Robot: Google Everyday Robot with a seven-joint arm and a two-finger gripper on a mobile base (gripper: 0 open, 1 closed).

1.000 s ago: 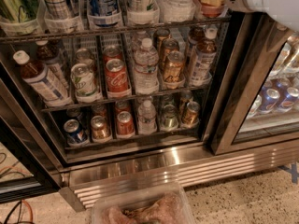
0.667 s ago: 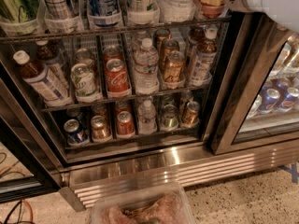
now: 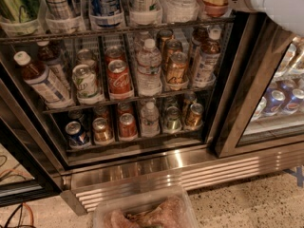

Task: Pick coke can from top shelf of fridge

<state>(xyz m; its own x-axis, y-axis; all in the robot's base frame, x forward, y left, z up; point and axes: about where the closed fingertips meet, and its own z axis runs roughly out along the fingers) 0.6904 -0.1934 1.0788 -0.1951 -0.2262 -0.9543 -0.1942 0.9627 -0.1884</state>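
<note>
Camera view looks down on the tall black-framed drinks fridge (image 3: 166, 167) with its ribbed stainless steel base. A white robot arm casing (image 3: 280, 4) crosses the fridge's upper right corner. The gripper lies beyond the frame edge there, out of sight, so I cannot tell whether it is open or closed.

Across the fridge's upper part runs the dark wire top shelf (image 3: 118, 31), fronted by a row of clear plastic holder cups that hold tall cans and bottles. At the foot of the fridge, on the speckled floor, stands a clear plastic tub (image 3: 142, 213).

In the middle of the fridge, directly under the top shelf, is a wire rack with lane dividers (image 3: 142, 98). At the fridge's left side a brown white-capped bottle (image 3: 40, 77) leans on this rack. The red aluminium coke can with white script (image 3: 118, 79) stands upright at the front of a lane. It is between a pale green-and-white can (image 3: 85, 82) and a clear water bottle (image 3: 148, 70). A gold-brown can (image 3: 176, 68) stands one lane further toward the fridge's right door post.
</note>
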